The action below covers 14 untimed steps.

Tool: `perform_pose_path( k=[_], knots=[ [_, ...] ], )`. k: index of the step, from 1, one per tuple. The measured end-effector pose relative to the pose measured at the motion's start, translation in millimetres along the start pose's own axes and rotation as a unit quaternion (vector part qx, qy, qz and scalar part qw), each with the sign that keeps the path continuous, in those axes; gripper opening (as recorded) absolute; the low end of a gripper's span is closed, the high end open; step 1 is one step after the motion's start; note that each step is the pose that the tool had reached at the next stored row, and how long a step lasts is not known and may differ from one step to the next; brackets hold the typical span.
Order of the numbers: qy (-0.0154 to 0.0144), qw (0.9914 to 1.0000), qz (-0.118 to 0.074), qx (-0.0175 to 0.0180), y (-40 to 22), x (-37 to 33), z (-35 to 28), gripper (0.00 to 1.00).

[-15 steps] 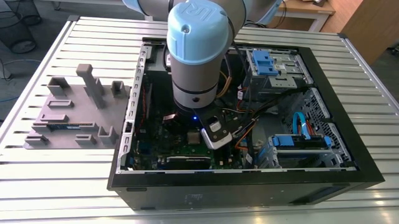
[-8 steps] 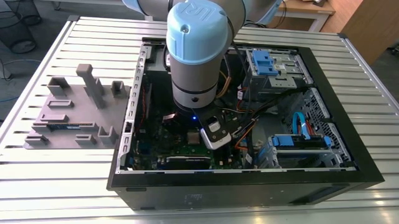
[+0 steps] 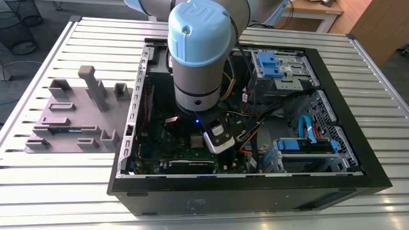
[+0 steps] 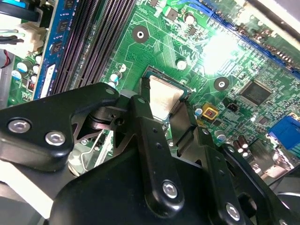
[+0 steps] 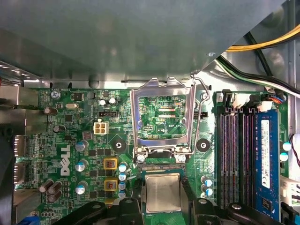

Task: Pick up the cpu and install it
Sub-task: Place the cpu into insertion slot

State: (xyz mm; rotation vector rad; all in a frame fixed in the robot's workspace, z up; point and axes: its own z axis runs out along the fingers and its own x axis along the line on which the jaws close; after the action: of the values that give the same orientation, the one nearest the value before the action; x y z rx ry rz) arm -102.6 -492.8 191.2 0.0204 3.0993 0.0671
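Two fingers (image 4: 145, 126) of the gripper (image 5: 162, 187) pinch the cpu (image 5: 162, 194) by opposite edges, so it sits level at the motherboard socket (image 5: 161, 168), whose metal load frame (image 5: 161, 89) stands swung open to admit it

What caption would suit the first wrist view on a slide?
Gripper at the cpu over the green motherboard, beside the opened metal socket frame.

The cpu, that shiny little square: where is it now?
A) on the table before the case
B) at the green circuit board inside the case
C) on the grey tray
B: in the first wrist view the cpu sits at the green circuit board, next to the open socket frame, with the gripper at it.
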Motion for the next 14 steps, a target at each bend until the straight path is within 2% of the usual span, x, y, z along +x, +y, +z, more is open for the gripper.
perform_pose_path(
  k=[5, 14],
  knots=[
    [0.0, 1.0, 0.001, 0.0, 0.2, -0.3, -4.6, 0.42],
    [-0.0003, 0.99998, 0.007, 0.0002, -0.4, -1.5, -4.5, 0.42]
  ],
)
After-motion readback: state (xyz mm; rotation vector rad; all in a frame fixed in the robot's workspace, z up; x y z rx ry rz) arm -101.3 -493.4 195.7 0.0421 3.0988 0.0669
